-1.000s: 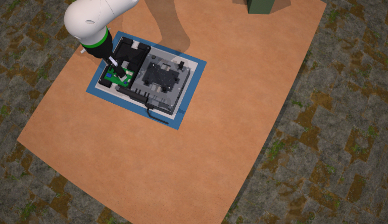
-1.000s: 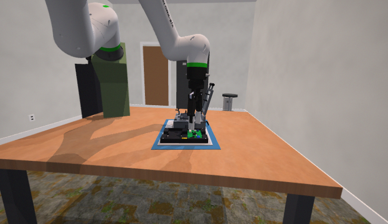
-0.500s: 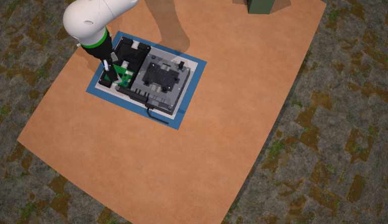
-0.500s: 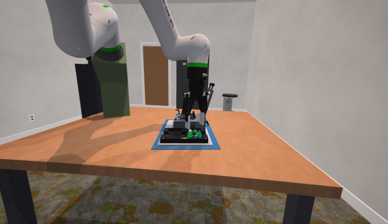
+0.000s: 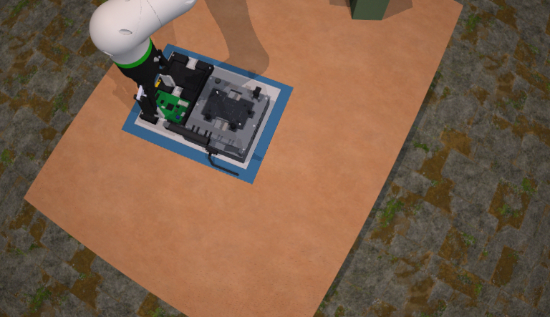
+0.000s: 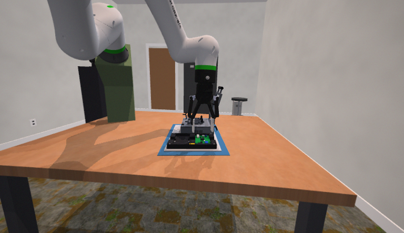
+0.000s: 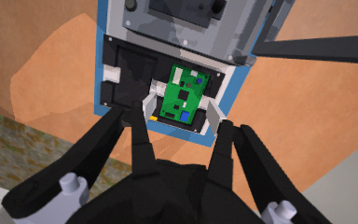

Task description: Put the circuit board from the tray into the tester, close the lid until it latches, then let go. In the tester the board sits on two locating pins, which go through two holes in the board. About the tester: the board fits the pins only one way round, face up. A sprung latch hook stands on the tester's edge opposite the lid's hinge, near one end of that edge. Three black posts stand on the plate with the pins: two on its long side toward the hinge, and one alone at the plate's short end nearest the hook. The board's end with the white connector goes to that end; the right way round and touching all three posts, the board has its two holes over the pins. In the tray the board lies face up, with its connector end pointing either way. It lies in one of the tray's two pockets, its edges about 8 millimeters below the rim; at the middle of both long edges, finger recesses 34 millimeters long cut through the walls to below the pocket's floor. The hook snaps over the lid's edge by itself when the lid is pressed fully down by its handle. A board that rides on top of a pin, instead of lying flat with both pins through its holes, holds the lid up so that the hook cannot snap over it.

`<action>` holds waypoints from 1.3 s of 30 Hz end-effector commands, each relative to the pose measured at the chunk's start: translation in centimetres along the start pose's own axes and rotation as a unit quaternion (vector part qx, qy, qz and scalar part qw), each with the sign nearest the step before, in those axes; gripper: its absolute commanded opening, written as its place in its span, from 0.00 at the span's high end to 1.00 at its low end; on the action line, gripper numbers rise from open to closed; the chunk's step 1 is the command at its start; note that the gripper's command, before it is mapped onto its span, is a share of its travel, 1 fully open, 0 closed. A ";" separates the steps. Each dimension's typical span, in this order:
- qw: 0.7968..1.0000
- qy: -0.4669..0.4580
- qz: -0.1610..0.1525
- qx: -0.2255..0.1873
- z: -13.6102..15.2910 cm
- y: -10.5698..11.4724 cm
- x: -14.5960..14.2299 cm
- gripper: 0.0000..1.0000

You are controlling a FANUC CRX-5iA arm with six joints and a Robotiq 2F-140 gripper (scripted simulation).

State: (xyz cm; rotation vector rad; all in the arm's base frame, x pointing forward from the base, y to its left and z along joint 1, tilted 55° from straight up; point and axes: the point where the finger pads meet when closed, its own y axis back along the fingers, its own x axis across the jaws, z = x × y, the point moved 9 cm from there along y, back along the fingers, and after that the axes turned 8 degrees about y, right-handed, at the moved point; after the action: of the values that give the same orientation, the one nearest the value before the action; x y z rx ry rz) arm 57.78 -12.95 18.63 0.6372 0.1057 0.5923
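Wood bench (image 5: 283, 224) (image 6: 253, 159) (image 7: 303, 93), blue mat (image 5: 273, 129) (image 6: 193, 153) (image 7: 100, 70) on it; patchy floor (image 5: 486, 176) (image 6: 167, 215) (image 7: 42, 159). Exterior: brown door (image 6: 162, 78) upper centre, stool (image 6: 239, 99) right of it. Arm (image 5: 125, 18) (image 6: 205, 49) cropped at top; raised lid (image 6: 219, 94) partly hidden behind jaws (image 5: 163, 96) (image 6: 202, 125). Wrist view crops the tester (image 5: 259, 115) (image 6: 196, 126) (image 7: 158, 33). Jaws partway apart, holding nothing, above the circuit board (image 5: 174, 106) (image 6: 202, 139) (image 7: 184, 93). Board's face up in the tray (image 5: 197, 94) (image 6: 190, 146) (image 7: 163, 67), right-hand pocket in wrist view. Can't tell if tips touch tray.
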 end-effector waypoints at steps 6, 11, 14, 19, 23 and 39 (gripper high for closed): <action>0.998 -0.070 0.005 -0.008 -0.2 0.0 -0.1 0.42; 0.997 -0.076 0.005 -0.008 -0.2 0.0 -0.1 0.42; 0.997 -0.076 0.005 -0.008 -0.2 0.0 -0.1 0.42; 0.997 -0.076 0.005 -0.008 -0.2 0.0 -0.1 0.42; 0.997 -0.076 0.005 -0.008 -0.2 0.0 -0.1 0.42; 0.997 -0.076 0.005 -0.008 -0.2 0.0 -0.1 0.42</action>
State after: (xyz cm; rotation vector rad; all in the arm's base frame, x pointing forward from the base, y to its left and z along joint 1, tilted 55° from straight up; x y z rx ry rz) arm 57.68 -12.90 18.50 0.6653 -0.0453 0.5510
